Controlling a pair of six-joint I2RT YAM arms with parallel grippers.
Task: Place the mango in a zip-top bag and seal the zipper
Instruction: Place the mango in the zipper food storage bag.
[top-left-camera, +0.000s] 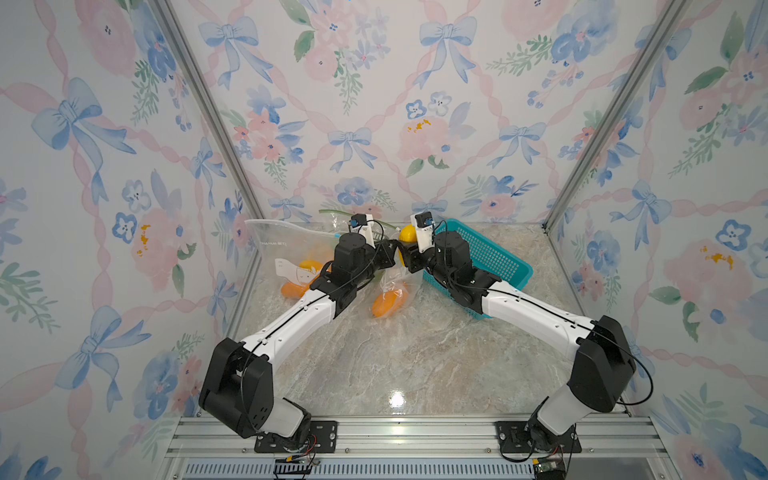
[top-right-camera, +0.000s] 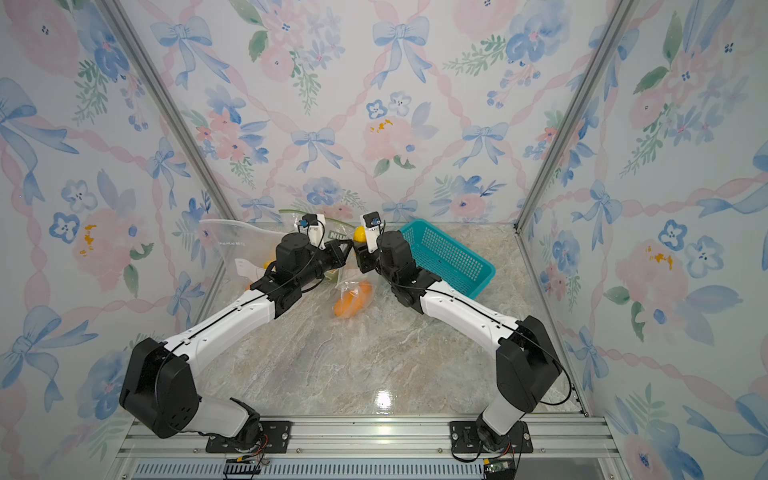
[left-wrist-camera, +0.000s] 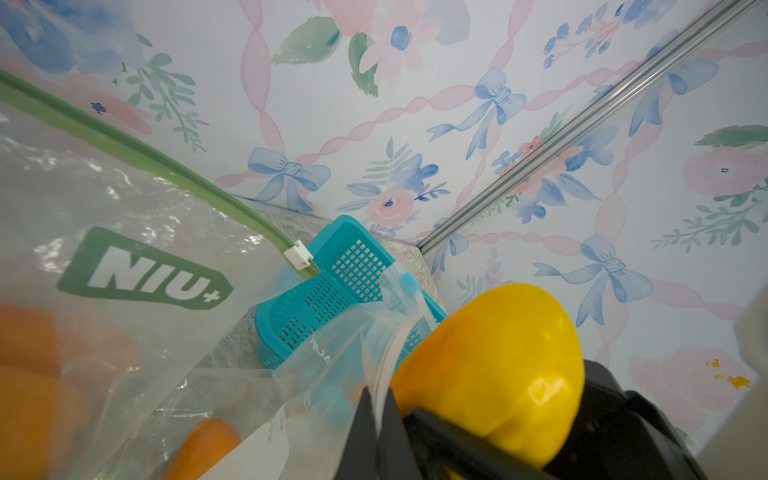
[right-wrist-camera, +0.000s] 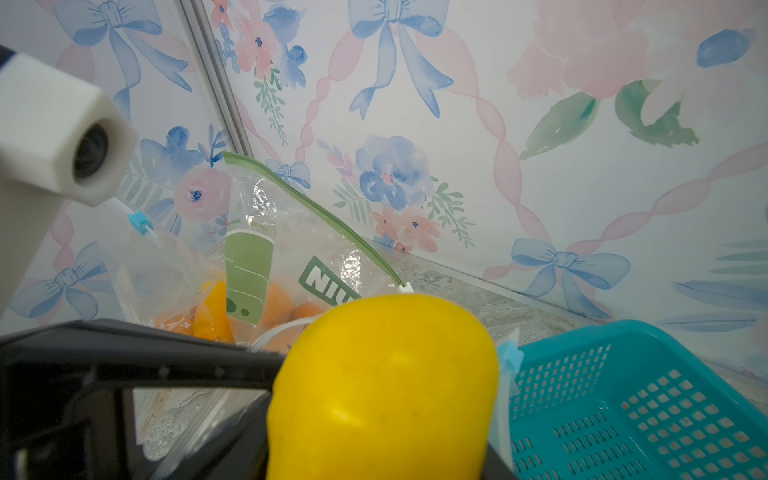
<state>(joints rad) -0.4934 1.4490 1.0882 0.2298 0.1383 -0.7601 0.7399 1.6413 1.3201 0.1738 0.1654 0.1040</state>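
Step in hand: by my reading, feeding the fruit into the mouth of the small bag; the zipper is not yet run.
Method: hold the pinched lip high and taut so the mouth gapes. Bring the fruit in clear of the slider. Release only once its bulk sits below the zipper track, or it may tip onto the marble-patterned worktop (top-left-camera: 395, 365).
Large clear bag with green zipper strip and NIU+ mark (left-wrist-camera: 145, 270): 10 o'clock, orange fruit inside, apart from the work.
Left tool (left-wrist-camera: 376, 419): jaws fully closed, nipping one lip of the small clear zip-top bag (left-wrist-camera: 324, 365) with pale blue slider (left-wrist-camera: 409, 286); raised, near 12 o'clock.
Film below the pinch: an orange fruit (top-left-camera: 388, 304) shows through it, lying on the worktop; whether it is in this same bag, cannot tell.
Glossy yellow mango (right-wrist-camera: 382, 374): upright, off the worktop, against the bag's lip at the mouth; how far in, cannot tell.
Right tool (top-left-camera: 403, 253): jaws part-way apart, one on each flank of the mango, carrying it.
Teal perforated plastic basket (top-left-camera: 490, 249): 2 o'clock, tilted.
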